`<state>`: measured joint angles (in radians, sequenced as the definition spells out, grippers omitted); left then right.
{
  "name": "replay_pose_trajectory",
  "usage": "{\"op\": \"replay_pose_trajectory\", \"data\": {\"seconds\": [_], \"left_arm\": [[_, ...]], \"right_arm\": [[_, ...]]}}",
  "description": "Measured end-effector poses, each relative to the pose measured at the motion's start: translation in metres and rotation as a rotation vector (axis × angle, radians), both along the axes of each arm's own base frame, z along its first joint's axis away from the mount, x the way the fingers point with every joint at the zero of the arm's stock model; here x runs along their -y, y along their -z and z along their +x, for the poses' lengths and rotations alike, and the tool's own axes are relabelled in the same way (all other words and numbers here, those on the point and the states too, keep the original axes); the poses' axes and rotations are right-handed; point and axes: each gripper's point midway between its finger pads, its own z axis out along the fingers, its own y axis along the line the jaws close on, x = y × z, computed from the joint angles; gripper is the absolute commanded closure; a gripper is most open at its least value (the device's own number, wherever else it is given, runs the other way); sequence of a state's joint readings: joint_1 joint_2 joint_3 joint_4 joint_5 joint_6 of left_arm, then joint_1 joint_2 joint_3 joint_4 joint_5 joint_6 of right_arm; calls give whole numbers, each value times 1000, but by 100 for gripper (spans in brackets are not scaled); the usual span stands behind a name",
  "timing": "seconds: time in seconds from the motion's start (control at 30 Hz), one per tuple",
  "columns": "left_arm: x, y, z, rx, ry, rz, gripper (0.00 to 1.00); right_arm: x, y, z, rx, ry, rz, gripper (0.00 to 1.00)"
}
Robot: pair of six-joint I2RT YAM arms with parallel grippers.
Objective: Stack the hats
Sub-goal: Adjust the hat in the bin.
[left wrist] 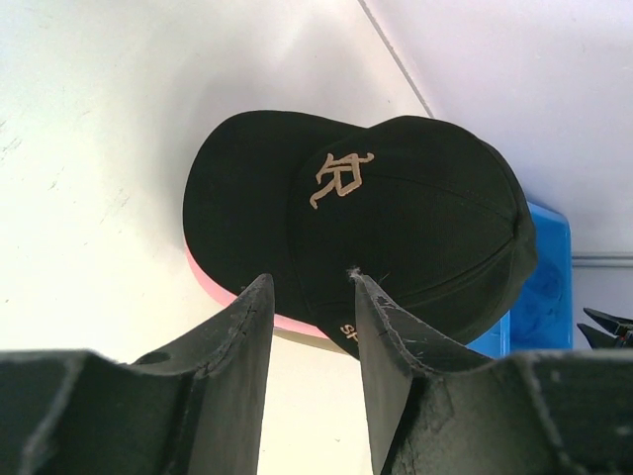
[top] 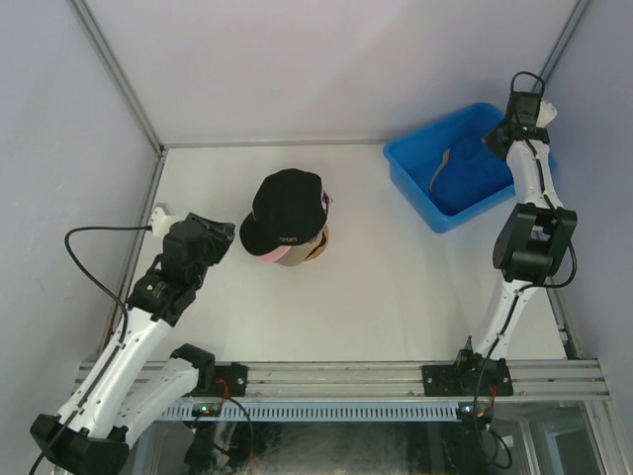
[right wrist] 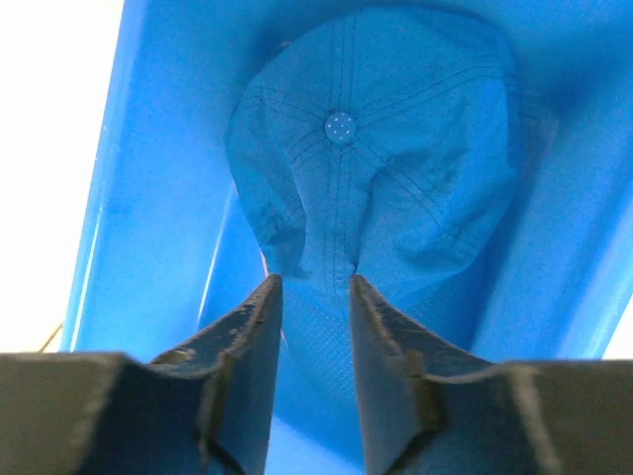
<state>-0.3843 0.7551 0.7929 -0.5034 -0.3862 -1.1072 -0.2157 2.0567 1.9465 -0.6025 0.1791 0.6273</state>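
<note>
Left gripper (left wrist: 312, 282) sat open beside black cap (left wrist: 396, 218) atop pink cap (left wrist: 211, 284); right gripper (right wrist: 315, 282) hung open over blue cap (right wrist: 366, 168) in bin (right wrist: 129, 198).

A blue bin (top: 406, 185) sits at the white table's (top: 396, 287) far right

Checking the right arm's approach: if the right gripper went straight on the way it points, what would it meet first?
Most likely the blue cap in the blue bin; its fabric sits just ahead of the right gripper and its parted fingertips, though depth is unclear.
</note>
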Motion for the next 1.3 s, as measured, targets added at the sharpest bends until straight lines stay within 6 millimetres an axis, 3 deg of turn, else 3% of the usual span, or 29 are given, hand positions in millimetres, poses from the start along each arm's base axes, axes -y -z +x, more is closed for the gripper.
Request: {"op": "replay_pose_trajectory", "data": {"seconds": [0.2,0.33,0.43,0.6,0.67,0.87,1.07,1.2,1.3], "left_arm": [[0,1,0,-3,-2,-4,58],[0,1,0,-6,-3,-4,58],[0,3,0,-11,-5,-1,58],[-1,5,-1,-19,-7,3,58],[-1,6,0,-24,-8,5,58],[0,10,1,-39,-7,11,59],[-1,7,0,-29,-6,6,59],[-2,1,-4,-9,-6,-2,59],[-3,-1,-7,-3,-5,-7,59]], "right_arm": [[3,14,17,-21,-21,13,52],[6,45,29,-73,-34,19,53],[7,69,35,-119,-42,22,66],[9,79,37,-144,-49,16,100],[9,77,38,-141,-52,1,100],[2,58,30,-127,-54,-53,100],[-7,-2,17,-27,-60,-108,100],[-10,-44,14,60,-64,-131,91],[-12,-55,13,90,-68,-137,86]]}}
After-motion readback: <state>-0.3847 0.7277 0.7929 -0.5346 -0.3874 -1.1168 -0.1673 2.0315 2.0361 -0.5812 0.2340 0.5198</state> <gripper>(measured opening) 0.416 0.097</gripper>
